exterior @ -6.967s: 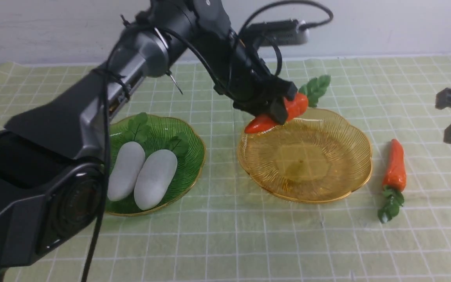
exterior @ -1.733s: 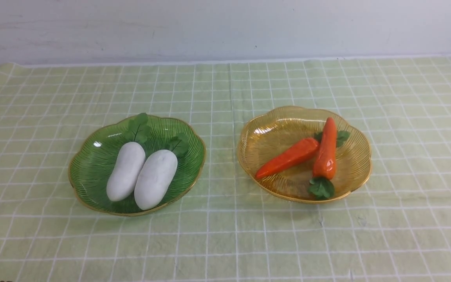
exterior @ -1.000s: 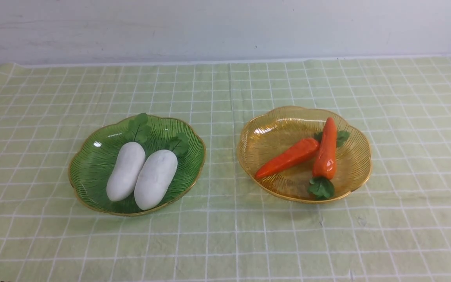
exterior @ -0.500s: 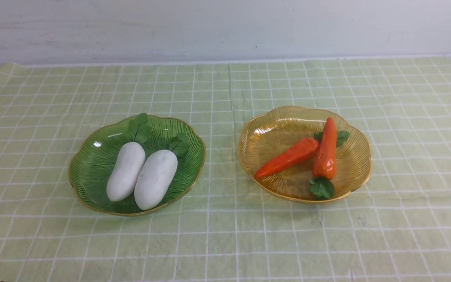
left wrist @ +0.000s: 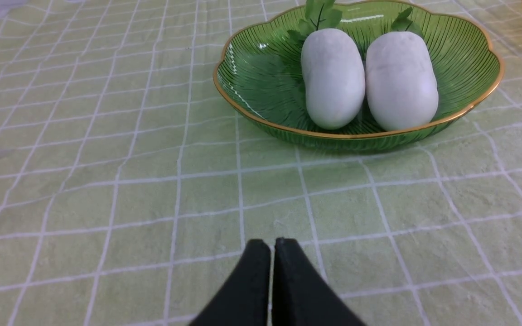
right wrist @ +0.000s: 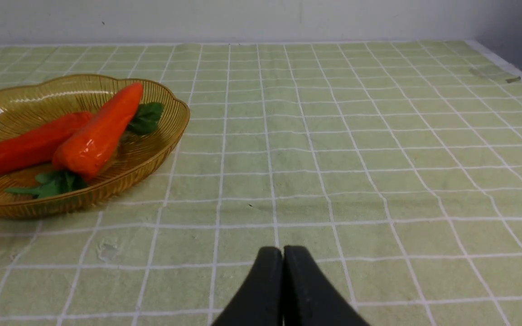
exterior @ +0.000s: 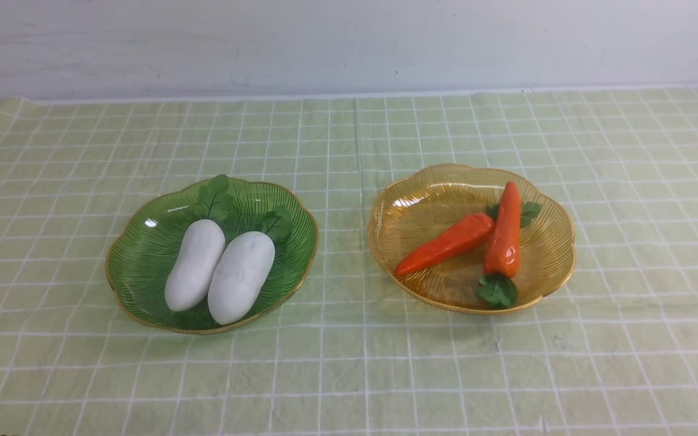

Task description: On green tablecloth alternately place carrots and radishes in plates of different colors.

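Two white radishes (exterior: 194,264) (exterior: 241,277) lie side by side in the green plate (exterior: 143,242) on the left of the green tablecloth (exterior: 349,363). Two orange carrots (exterior: 445,243) (exterior: 504,233) lie in the amber plate (exterior: 552,254) on the right, one leaning against the other. Neither arm shows in the front view. In the left wrist view my left gripper (left wrist: 273,244) is shut and empty, well short of the green plate (left wrist: 492,72). In the right wrist view my right gripper (right wrist: 283,251) is shut and empty, off to the side of the amber plate (right wrist: 170,131).
A pale wall (exterior: 349,42) runs behind the cloth's far edge. In the right wrist view the cloth's side edge (right wrist: 514,74) meets a pale strip.
Seven seconds ago the left gripper held a carrot over the amber plate and the other lay on the cloth. Both now lie in that plate, arms withdrawn. Nothing moved in the last second.
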